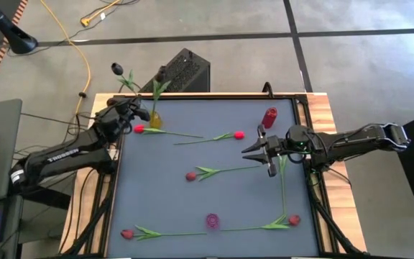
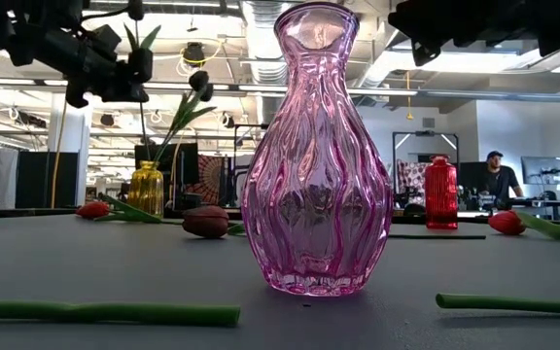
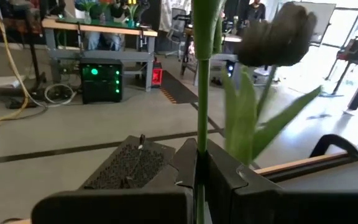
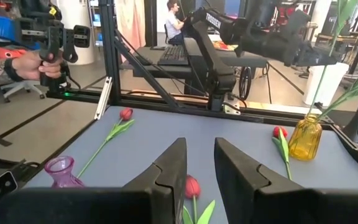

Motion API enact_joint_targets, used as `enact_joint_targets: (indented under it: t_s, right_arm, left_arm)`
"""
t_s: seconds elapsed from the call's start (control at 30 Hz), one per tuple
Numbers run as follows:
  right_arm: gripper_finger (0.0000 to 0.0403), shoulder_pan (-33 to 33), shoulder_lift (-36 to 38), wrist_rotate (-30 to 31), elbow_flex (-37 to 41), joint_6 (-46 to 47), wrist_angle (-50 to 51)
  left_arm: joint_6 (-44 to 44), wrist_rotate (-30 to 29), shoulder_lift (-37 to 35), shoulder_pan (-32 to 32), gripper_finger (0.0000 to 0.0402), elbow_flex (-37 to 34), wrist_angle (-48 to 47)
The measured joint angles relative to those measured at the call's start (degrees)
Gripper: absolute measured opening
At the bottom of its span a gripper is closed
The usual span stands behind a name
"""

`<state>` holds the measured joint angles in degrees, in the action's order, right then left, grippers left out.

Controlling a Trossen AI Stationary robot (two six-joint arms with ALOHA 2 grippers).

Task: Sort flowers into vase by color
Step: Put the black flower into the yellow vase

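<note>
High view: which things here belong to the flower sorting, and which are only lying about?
Job:
- yellow vase holding a dark tulip
- red vase
- pink vase
- dark tulip in left gripper
- red tulips on the table, e.g.
- right gripper, partly open

Lying about:
- black box
- yellow cable

Held stem [image 3: 202, 93] cut off above
</note>
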<state>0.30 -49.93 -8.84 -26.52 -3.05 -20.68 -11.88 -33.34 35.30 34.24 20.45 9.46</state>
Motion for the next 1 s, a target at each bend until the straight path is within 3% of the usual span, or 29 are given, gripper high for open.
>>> enact_joint_targets:
  t_s: [0.6,1.0]
  right_arm:
    - [0.0108,0.0,0.0,-0.04,0.0,0.0,0.04]
    - [0.0108,0.0,-0.02,-0.04,0.0,-0.26,0.3]
  left_arm:
    - [2.11,-0.08,1.65,2.91,0.0,0.09,1.2]
    - [3.2,0.1,-2.46,2.89,0.0,1.38,-0.96]
